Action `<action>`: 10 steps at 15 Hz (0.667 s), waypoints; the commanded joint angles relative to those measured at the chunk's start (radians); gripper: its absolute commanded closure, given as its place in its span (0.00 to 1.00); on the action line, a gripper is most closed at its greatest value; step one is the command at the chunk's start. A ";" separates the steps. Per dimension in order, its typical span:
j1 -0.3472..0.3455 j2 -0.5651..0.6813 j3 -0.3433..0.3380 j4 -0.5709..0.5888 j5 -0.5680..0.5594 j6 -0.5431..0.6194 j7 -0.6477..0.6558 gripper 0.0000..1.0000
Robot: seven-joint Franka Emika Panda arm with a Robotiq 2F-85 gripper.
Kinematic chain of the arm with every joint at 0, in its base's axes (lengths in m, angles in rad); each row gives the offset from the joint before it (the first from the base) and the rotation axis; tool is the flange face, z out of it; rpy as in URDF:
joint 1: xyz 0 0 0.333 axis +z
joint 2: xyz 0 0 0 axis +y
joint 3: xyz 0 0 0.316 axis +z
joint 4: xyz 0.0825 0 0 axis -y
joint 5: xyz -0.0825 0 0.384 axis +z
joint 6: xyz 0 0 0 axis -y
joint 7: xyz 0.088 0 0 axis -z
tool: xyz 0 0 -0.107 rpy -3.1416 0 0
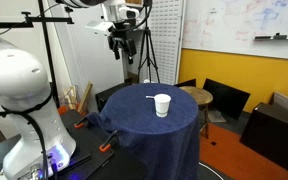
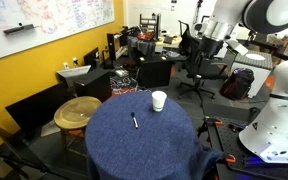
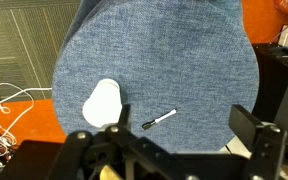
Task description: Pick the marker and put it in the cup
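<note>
My tool (image 1: 122, 44) hangs high above the bench (image 3: 184, 60), fingers spread and empty. The marker (image 3: 160, 120) lies flat on the blue cloth below, near the upright cup (image 3: 102, 103). Its long axis runs nearly finger to finger, so I judge a wrist turn comes first. The wrist view shows my fingertips.

Bright, even indoor light in both exterior views; small and soft, fine detail lost. Barely any shadow by the cup (image 1: 162, 105) on the table (image 1: 134, 122). In the wrist view, cup blown out to plain white, table weave fairly sharp, bottom edge dark, blurred.
</note>
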 commanded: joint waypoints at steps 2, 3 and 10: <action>-0.010 0.001 0.010 0.002 0.009 -0.003 -0.007 0.00; -0.010 0.001 0.010 0.002 0.009 -0.003 -0.007 0.00; -0.006 0.025 0.013 0.001 0.031 0.058 0.024 0.00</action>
